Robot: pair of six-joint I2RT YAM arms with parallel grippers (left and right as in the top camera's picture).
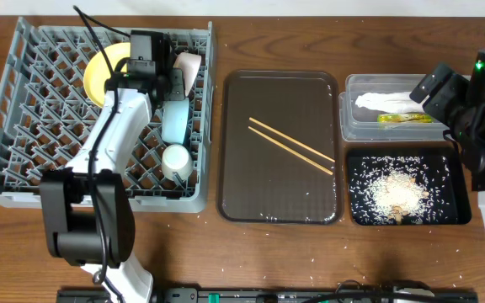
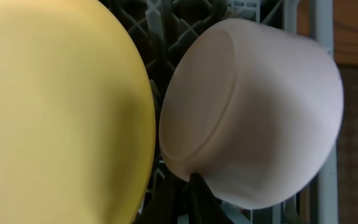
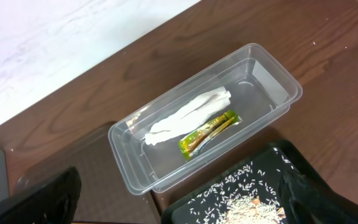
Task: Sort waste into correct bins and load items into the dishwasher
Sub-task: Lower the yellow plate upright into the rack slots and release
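Observation:
The grey dishwasher rack [image 1: 7,160] holds a yellow plate [image 1: 99,77], a pinkish bowl [image 1: 191,69], a light blue bowl [image 1: 175,120] and a white cup [image 1: 176,160]. My left gripper [image 2: 194,200] is shut, its dark fingers together at the pinkish bowl's [image 2: 260,112] base, beside the plate [image 2: 55,112]. Two chopsticks [image 1: 291,145] lie on the brown tray [image 1: 259,189]. A tissue [image 3: 188,115] and a wrapper [image 3: 207,132] lie in the clear tub [image 3: 128,163]. Rice crumbs [image 1: 394,192] fill the black tray [image 1: 455,212]. My right gripper [image 3: 179,208] hangs open above the two bins.
The brown serving tray lies between the rack and the bins. Stray rice grains dot the wooden table [image 1: 310,252] near the front edge. The clear tub [image 1: 346,118] sits directly behind the black tray at the right.

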